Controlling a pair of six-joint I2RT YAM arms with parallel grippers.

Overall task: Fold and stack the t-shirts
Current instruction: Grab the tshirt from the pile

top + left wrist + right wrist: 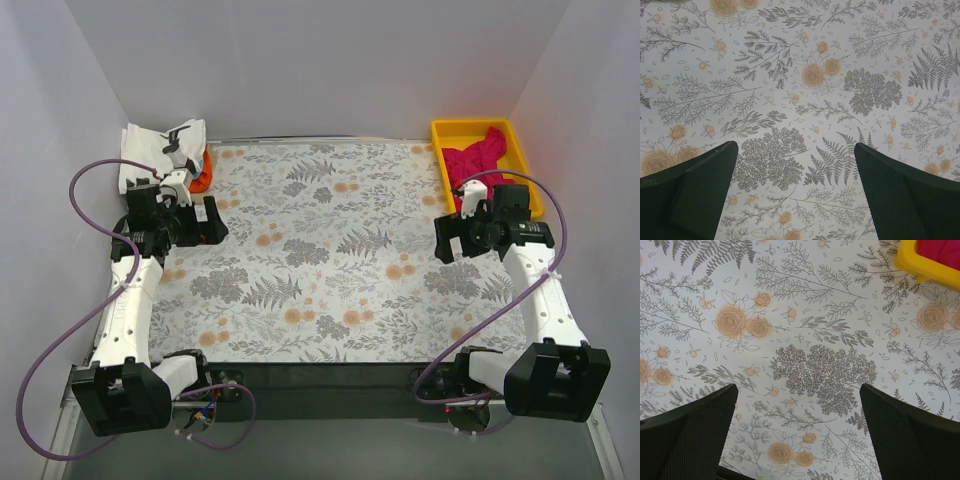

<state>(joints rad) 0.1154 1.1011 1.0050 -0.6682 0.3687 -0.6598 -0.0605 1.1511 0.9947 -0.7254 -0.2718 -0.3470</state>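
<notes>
A magenta-red t-shirt (pixel 478 157) lies crumpled in the yellow tray (pixel 445 132) at the back right; a bit of it shows in the right wrist view (pixel 942 251). A folded stack sits at the back left, a white black-printed t-shirt (pixel 160 148) on top and an orange one (pixel 203 175) showing under it. The light blue one is hidden. My left gripper (pixel 208 220) is open and empty just in front of the stack. My right gripper (pixel 448 238) is open and empty in front of the tray. Both wrist views show only the floral cloth between the fingers (pixel 692 190) (pixel 910 435).
A floral-patterned cloth (pixel 320 250) covers the table. White walls close in the left, right and back. The yellow tray's corner shows in the right wrist view (pixel 912 262). Purple cables loop beside both arms.
</notes>
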